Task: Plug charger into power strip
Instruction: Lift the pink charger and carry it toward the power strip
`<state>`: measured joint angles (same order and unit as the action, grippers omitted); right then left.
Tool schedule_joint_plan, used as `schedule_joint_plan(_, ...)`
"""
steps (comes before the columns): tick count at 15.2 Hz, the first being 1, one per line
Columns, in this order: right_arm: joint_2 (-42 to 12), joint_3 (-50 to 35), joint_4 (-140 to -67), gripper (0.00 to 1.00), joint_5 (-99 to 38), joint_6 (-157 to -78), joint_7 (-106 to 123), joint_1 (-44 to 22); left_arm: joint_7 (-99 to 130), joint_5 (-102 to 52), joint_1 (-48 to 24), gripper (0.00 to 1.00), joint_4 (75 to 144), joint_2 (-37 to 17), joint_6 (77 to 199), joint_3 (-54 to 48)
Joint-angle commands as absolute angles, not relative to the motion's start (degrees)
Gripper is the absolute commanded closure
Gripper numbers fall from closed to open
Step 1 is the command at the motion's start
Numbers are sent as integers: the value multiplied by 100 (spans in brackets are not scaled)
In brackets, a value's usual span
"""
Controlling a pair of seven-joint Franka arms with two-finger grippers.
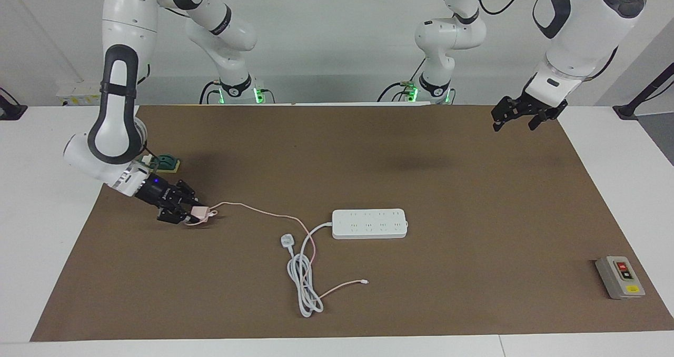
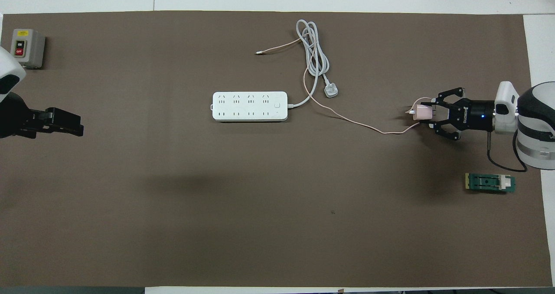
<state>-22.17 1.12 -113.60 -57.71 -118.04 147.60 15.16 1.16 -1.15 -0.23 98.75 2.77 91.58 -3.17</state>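
Pink charger point(image 2: 422, 112), pinched in right claw point(image 2: 427, 113), prongs pointing toward power strip point(image 2: 249, 106).

Table point(image 1: 42, 230), brown mat point(image 1: 421, 304) – power strip point(image 1: 369, 224)

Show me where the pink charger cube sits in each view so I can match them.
Facing view: the charger is at the picture's left, in the right gripper.
Overhead view: the charger is at the picture's right, in the same gripper.
Shared landmark: the power strip, mid-mat, toward which its pink cable runs.
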Motion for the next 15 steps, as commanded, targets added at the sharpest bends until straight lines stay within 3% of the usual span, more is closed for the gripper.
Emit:
schedule_joint_plan(1, -1978, 53, -11294, 100, -5687, -11593, 14258, 1416, 141, -97, 9, 0, 10011, 413, 9202, -325)
schedule_joint_plan(15, -520, 53, -11303, 100, -5221, -11206, 11480, 107, 140, -97, -52, 0, 10011, 413, 9184, -325)
